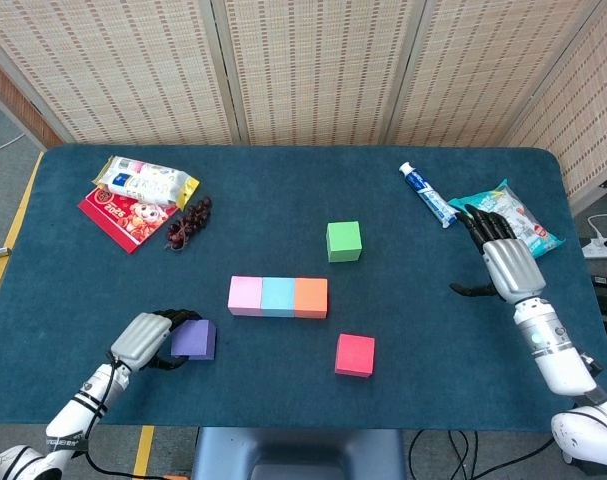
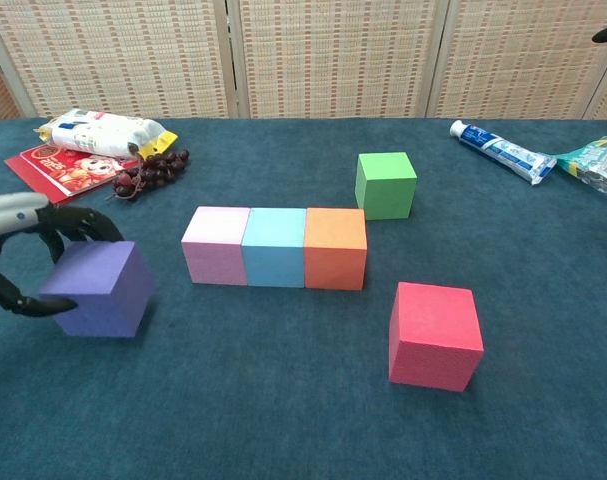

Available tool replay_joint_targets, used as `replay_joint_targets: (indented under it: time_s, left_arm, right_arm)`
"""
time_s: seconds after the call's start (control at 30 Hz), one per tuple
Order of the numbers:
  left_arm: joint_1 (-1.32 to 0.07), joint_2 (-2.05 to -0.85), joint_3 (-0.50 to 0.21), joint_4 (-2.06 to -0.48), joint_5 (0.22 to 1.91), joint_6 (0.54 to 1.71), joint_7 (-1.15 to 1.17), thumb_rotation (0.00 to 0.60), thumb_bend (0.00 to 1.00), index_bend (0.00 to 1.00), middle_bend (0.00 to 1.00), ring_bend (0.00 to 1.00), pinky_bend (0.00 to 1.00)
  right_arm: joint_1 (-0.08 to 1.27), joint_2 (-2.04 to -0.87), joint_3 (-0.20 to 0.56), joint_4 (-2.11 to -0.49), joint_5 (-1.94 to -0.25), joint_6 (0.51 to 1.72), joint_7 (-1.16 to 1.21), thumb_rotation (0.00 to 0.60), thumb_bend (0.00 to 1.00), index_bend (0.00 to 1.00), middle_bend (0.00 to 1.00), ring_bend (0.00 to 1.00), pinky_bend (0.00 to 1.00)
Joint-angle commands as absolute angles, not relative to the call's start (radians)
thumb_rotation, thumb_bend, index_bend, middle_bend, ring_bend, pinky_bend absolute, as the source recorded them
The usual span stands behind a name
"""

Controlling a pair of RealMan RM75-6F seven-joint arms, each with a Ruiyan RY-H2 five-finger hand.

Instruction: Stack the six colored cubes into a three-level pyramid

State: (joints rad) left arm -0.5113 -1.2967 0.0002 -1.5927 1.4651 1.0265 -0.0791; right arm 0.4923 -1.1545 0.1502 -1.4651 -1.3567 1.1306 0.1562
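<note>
Gripping the purple cube (image 2: 95,288), the left hand's (image 1: 143,339) fingers (image 2: 78,222) wrap it.

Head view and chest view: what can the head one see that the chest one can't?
Only the head view shows the whole right hand, open beside the snack bag, and all of the left hand with its arm. Only the chest view shows up close the cubes' side faces and the left hand's fingers around the purple cube. Both show the pink cube, blue cube and orange cube touching in a row, the green cube and red cube apart, the toothpaste and the grapes.
</note>
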Motion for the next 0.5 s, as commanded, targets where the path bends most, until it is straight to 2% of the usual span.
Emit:
replay_joint_targets:
  time_s: [0.03, 0.17, 0.3, 0.37, 0.4, 0.5]
  left_arm:
    - [-0.54, -1.219, -0.049, -1.661, 1.463, 1.034, -0.066, 0.6, 0.31, 0.36, 0.41, 0.35, 0.4]
    - [-0.609, -1.165, -0.127, -1.703, 1.403, 0.968, -0.086, 0.6, 0.32, 0.35, 0.4, 0.34, 0.4]
    - [-0.637, -1.153, -0.15, -1.713, 1.373, 0.929, -0.095, 0.6, 0.32, 0.34, 0.39, 0.33, 0.4]
    - [-0.693, -1.155, -0.194, -1.719, 1.326, 0.86, -0.125, 0.6, 0.32, 0.33, 0.38, 0.32, 0.4]
    - [-0.749, -1.172, -0.223, -1.704, 1.295, 0.791, -0.135, 0.6, 0.32, 0.33, 0.38, 0.32, 0.4]
    - [-0.816, -1.207, -0.243, -1.664, 1.235, 0.718, -0.104, 0.6, 0.32, 0.32, 0.38, 0.31, 0.39]
  right_arm:
    - [0.489, -1.153, 0.153, -1.466, -1.356, 1.134, 0.158, 0.6, 0.0, 0.0, 0.0, 0.0, 0.0]
    - [0.485, -1.139, 0.158, -1.477, -1.352, 1.135, 0.153, 0.6, 0.0, 0.0, 0.0, 0.0, 0.0]
    - [0.483, -1.132, 0.159, -1.483, -1.349, 1.134, 0.149, 0.6, 0.0, 0.0, 0.0, 0.0, 0.0]
    - [0.479, -1.123, 0.16, -1.49, -1.344, 1.131, 0.145, 0.6, 0.0, 0.0, 0.0, 0.0, 0.0]
    - [0.475, -1.114, 0.158, -1.499, -1.34, 1.13, 0.141, 0.6, 0.0, 0.0, 0.0, 0.0, 0.0]
    - [0.467, -1.102, 0.158, -1.513, -1.335, 1.131, 0.134, 0.6, 0.0, 0.0, 0.0, 0.0, 0.0]
